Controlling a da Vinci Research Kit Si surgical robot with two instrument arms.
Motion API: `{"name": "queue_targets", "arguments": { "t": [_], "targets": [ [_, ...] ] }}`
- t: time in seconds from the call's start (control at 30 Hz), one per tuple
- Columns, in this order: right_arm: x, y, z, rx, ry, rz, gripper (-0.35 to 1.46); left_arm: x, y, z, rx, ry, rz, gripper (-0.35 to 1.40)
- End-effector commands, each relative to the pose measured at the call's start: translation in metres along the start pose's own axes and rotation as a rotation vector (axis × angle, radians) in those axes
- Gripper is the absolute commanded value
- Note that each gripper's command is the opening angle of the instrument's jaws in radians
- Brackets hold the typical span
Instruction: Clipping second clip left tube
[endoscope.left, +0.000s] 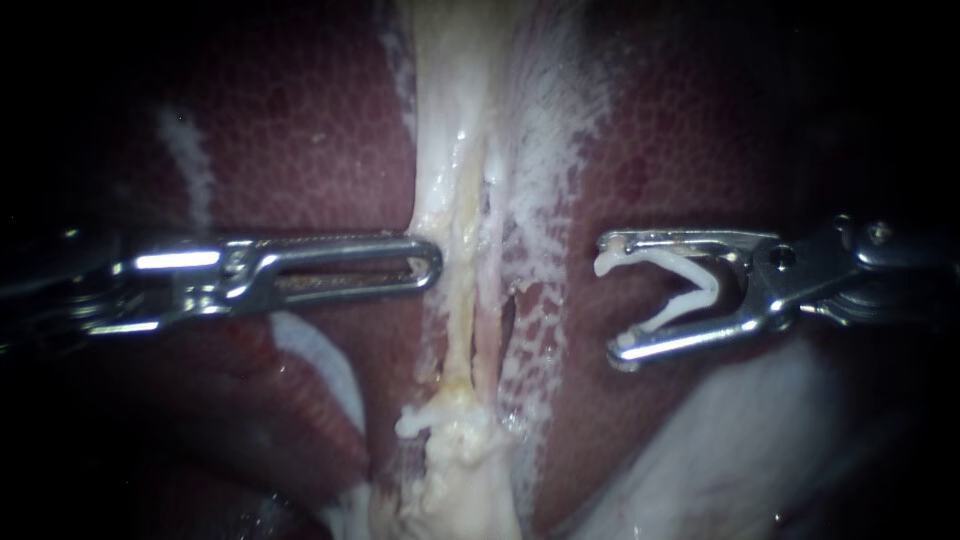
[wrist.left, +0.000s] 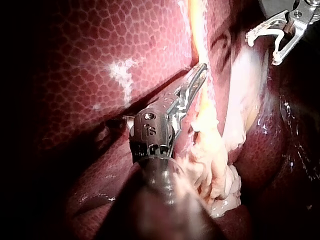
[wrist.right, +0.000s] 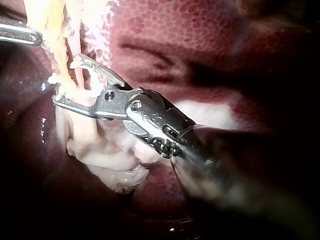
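I am at a surgical work site, seen from very close. Dark red, finely mottled liver (endoscope.left: 300, 150) fills the scene, and a pale strand of tissue (endoscope.left: 455, 200) runs far to near through its middle. Only this patch is lit, with blackness around it. My left instrument (endoscope.left: 432, 266) and right instrument (endoscope.left: 611, 296), which carries a white clip (endoscope.left: 690, 285), are slim steel surgical tools.

Dark red liver (endoscope.left: 300, 130) with fine honeycomb mottling; pale cream-yellow tube (endoscope.left: 455, 200); white clip (endoscope.left: 710, 288).
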Motion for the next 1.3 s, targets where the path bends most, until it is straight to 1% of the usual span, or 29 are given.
{"name": "queue_targets", "arguments": {
  "t": [0.03, 0.13, 0.23, 0.3, 0.43, 0.57, 0.7, 0.8, 0.97, 1.07, 1.2, 1.3],
  "targets": [
    [-0.0001, -0.0001, 0.0, 0.002, 0.0, 0.0, 0.6, 0.0, 0.0, 0.0, 0.001, 0.0, 0.0, -0.35],
    [-0.0004, -0.0002, 0.0002, 0.001, 0.0, -0.003, 0.6, -0.0001, -0.0001, -0.0002, 0.001, 0.001, -0.001, -0.35],
    [-0.0011, -0.0004, 0.0011, 0.005, 0.001, 0.039, 0.6, -0.0006, -0.0004, -0.0006, 0.003, 0.002, -0.003, -0.35],
    [-0.0018, -0.0005, 0.0022, 0.015, 0.002, 0.064, 0.6, -0.0011, -0.0006, -0.001, 0.005, 0.003, -0.006, -0.35],
    [-0.0037, -0.0006, 0.005, 0.032, 0.005, 0.108, 0.6, -0.0021, -0.0011, -0.0019, 0.009, 0.006, -0.012, -0.35],
    [-0.0058, -0.0005, 0.0083, 0.05, -0.015, 0.122, 0.6, -0.0032, -0.0018, -0.0032, 0.012, 0.012, -0.018, -0.35],
    [-0.0078, 0.0, 0.0111, 0.065, -0.032, 0.137, 0.6, -0.0044, -0.0026, -0.0043, 0.014, 0.001, -0.025, -0.35],
    [-0.0088, 0.0005, 0.0126, 0.071, -0.04, 0.142, 0.6, -0.0049, -0.0031, -0.0049, 0.015, -0.004, -0.034, -0.35],
    [-0.0099, 0.0013, 0.0144, 0.078, -0.057, 0.141, 0.59, -0.0054, -0.0033, -0.0056, 0.017, -0.008, -0.036, -0.35],
    [-0.0103, 0.0014, 0.0151, 0.086, -0.061, 0.146, 0.59, -0.0054, -0.0033, -0.0058, 0.018, -0.008, -0.031, -0.35],
    [-0.0106, 0.0015, 0.0162, 0.098, -0.063, 0.145, 0.58, -0.0054, -0.0034, -0.0058, 0.017, -0.008, -0.031, -0.35],
    [-0.0105, 0.0015, 0.017, 0.103, -0.064, 0.143, 0.58, -0.0054, -0.0034, -0.0058, 0.017, -0.008, -0.031, -0.35]
  ]
}}
